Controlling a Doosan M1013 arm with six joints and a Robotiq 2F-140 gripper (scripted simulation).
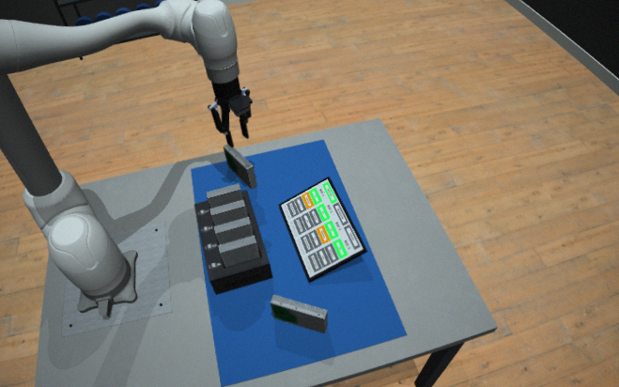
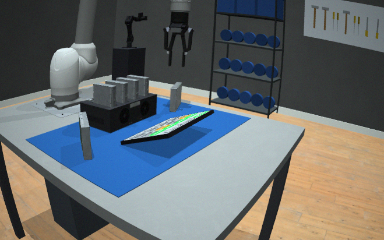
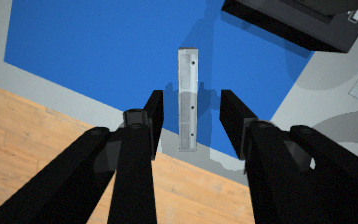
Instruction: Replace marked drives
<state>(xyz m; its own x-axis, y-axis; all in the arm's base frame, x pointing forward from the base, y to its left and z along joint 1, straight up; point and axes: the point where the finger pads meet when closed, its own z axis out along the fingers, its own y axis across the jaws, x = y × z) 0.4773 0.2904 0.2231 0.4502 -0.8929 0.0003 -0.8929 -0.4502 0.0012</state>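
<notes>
My gripper (image 1: 238, 140) (image 2: 176, 65) (image 3: 191, 104) is partly open and empty. It hangs above a spare drive (image 1: 242, 168) (image 2: 175, 97) (image 3: 187, 75), which stands on edge at the mat's far end and shows between the fingertips in the wrist view. The other spare drive (image 1: 300, 315) (image 2: 85, 138) stands on edge near the mat's near end. The black dock (image 1: 241, 281) (image 2: 102, 119) (image 3: 280, 30) holds four drives, upright in a row. The tilted screen (image 1: 323, 230) (image 2: 169, 126) shows green cells in all four rows and orange ones in the first and third from the far end.
The blue mat (image 1: 364, 307) (image 2: 118, 179) (image 3: 105, 50) lies under the dock, spares and screen on the grey table (image 1: 426, 269) (image 2: 205, 179). The screen stands beside the dock, between the two spares' ends of the mat. The arm's base is on the dock's other side.
</notes>
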